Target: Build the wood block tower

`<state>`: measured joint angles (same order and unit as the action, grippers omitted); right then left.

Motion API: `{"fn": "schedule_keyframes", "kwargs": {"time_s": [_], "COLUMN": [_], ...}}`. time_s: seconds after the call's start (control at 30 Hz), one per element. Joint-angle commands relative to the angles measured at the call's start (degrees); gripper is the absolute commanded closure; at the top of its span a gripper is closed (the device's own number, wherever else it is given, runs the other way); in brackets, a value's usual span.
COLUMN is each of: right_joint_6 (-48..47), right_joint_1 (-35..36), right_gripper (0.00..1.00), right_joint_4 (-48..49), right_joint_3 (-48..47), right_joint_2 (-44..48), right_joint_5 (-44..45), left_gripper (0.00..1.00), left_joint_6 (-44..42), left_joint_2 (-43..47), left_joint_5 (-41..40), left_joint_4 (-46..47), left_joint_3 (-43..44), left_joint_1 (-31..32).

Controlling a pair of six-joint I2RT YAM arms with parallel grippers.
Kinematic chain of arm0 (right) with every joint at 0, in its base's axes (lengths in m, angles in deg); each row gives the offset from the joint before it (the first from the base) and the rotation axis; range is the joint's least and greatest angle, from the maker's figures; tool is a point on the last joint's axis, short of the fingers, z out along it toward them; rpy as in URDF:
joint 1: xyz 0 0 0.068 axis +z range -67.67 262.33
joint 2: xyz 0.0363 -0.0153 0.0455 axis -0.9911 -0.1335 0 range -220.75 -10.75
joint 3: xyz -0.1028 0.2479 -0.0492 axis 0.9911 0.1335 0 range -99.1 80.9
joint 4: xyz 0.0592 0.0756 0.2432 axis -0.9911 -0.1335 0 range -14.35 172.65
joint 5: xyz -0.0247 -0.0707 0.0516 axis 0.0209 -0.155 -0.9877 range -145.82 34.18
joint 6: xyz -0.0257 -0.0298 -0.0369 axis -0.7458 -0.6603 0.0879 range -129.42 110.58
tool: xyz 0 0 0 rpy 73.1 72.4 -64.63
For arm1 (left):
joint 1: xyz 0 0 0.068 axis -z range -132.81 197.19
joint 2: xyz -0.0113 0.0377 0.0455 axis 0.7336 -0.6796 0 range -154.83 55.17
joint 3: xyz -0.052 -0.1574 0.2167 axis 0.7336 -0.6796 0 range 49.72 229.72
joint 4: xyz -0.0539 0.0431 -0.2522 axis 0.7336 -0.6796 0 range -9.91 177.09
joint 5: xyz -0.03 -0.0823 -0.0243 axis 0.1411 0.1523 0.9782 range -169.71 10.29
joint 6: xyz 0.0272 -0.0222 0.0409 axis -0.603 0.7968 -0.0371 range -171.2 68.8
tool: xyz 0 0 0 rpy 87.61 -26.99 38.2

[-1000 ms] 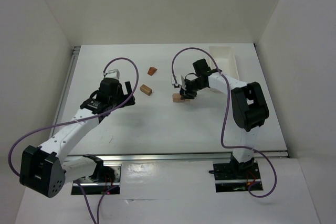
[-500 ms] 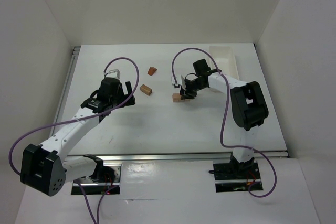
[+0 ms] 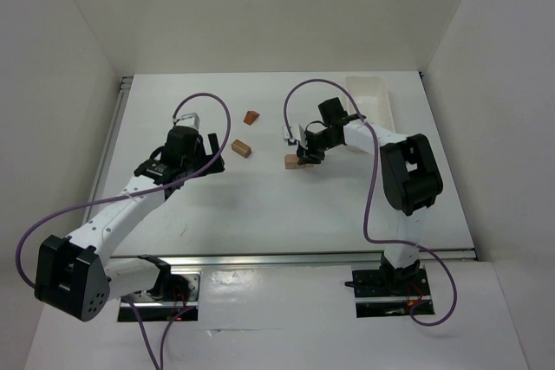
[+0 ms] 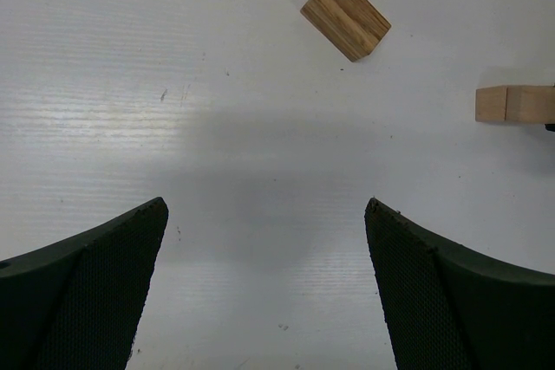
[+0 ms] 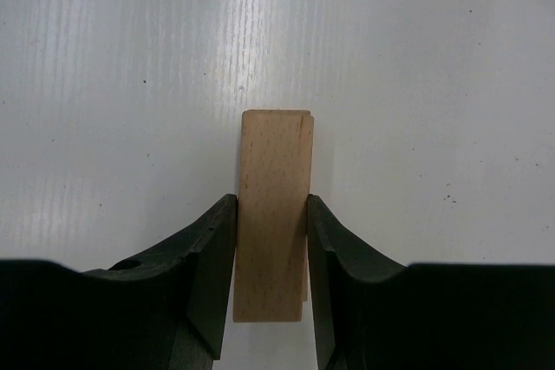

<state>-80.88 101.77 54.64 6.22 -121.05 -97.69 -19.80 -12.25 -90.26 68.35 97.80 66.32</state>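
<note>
Left arm crept a touch toward 12 o'clock since the earlier top frame; right arm and all blocks look unchanged

Right tool (image 5: 271, 207) is clamped on the light-tan block (image 5: 276, 214), one finger on each long side, block end poking out ahead of the tips. Top view puts that block (image 3: 292, 160) on or just above the table (image 3: 260, 205) near the middle; contact can't be told. A thin offset edge at its far corner in the right wrist view could be a second block under it, can't confirm

Left tool (image 4: 264, 207) has its fingers wide apart, nothing between them, hovering over bare table. Striped brown block (image 4: 345, 15) lies at its 12 to 1 o'clock, turned diagonal to the fingers. In the top view that block (image 3: 241, 148) is at 9 o'clock of the tan one, apart from it. Reddish-brown block (image 3: 251, 117) sits at 11 o'clock of the tan one, further off. White tray (image 3: 373, 97) at the table's 1 o'clock corner, not involved

Tower looks barely begun, base piece in hand. Doing it well, my read:
- seat tan block flat before letting go, spread fingers slowly so it doesn't twist
- left tool should rotate to match the striped block's diagonal, grip its long sides
- keep the arms out of each other's way at the stack
</note>
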Motion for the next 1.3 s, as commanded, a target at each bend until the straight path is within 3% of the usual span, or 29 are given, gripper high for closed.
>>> {"fn": "schedule_keyframes", "kwargs": {"time_s": [0.0, 0.4, 0.57, 0.9, 1.27], "right_joint_6": [-0.08, -0.08, -0.08, 1.68, 3.6], "right_joint_1": [-0.37, -0.9, -0.9, -0.9, -0.9], "right_gripper": [0.72, 0.69, 0.56, 0.55, 0.44], "right_joint_4": [1.03, -0.2, -0.73, -0.03, 1.72], "right_joint_3": [-1.88, -3.02, -3.02, -3.02, -3.02], "right_joint_2": [-1.14, -1.67, -1.67, -1.14, 1.13], "right_joint_5": [-1.12, -0.5, -0.5, 0.03, 0.65], "left_gripper": [0.0, 0.0, 0.0, 0.0, 0.0], "left_joint_6": [-1.43, -1.43, -1.43, -1.43, -2.04], "left_joint_2": [-0.17, -0.7, -0.7, -0.7, -0.17], "left_joint_5": [0.61, 1.14, 1.14, 1.14, 2.37], "left_joint_4": [0.72, 0.72, 0.72, 0.72, 1.77], "left_joint_3": [2.11, 2.11, 2.11, 2.11, 2.11], "left_joint_1": [-0.33, -0.33, -0.33, -0.33, -0.33]}}
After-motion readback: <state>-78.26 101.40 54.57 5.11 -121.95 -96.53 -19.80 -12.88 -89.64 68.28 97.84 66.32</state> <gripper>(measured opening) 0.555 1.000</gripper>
